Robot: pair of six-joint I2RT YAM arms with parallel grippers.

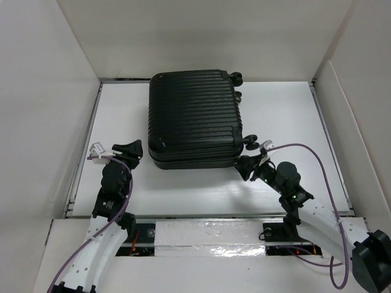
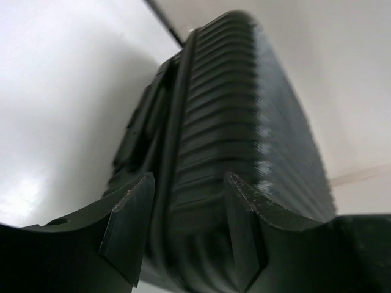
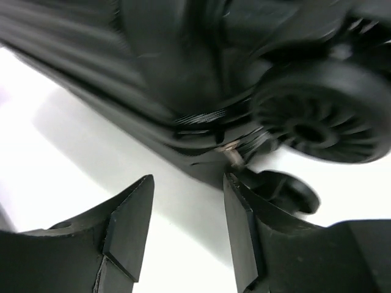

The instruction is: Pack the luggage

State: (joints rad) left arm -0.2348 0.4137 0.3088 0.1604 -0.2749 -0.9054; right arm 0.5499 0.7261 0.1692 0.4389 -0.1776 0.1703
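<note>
Overhead view: the luggage point(image 1: 194, 119) lies flat with its shells closed, in the upper middle of a white table point(image 1: 183, 189). Its ribbed top faces the camera and its wheels sit along the right side. No loose items to pack are in view.

The left gripper point(image 1: 130, 148) sits just left of the case's lower left corner. In the left wrist view its fingers point(image 2: 131, 226) are spread apart and empty. The dark seam point(image 2: 177, 140) between the two shells runs up the frame in the gap between them, and the case is blurred.

The right gripper point(image 1: 246, 166) sits just below the lower right corner. In its wrist view the fingers point(image 3: 244, 232) are also spread and hold nothing. A large wheel point(image 3: 321, 119) fills the upper right of that frame, and whether a fingertip touches the case cannot be told.

The step appears to be working the lower edge of the closed case from both corners, though whether to open it or to finish shutting it is unclear. To do it well, each gripper should line up level with the seam before closing. The right gripper should stay left of the wheel, which would roll or snag. Both arms should act together so the case does not swivel on the smooth table.
</note>
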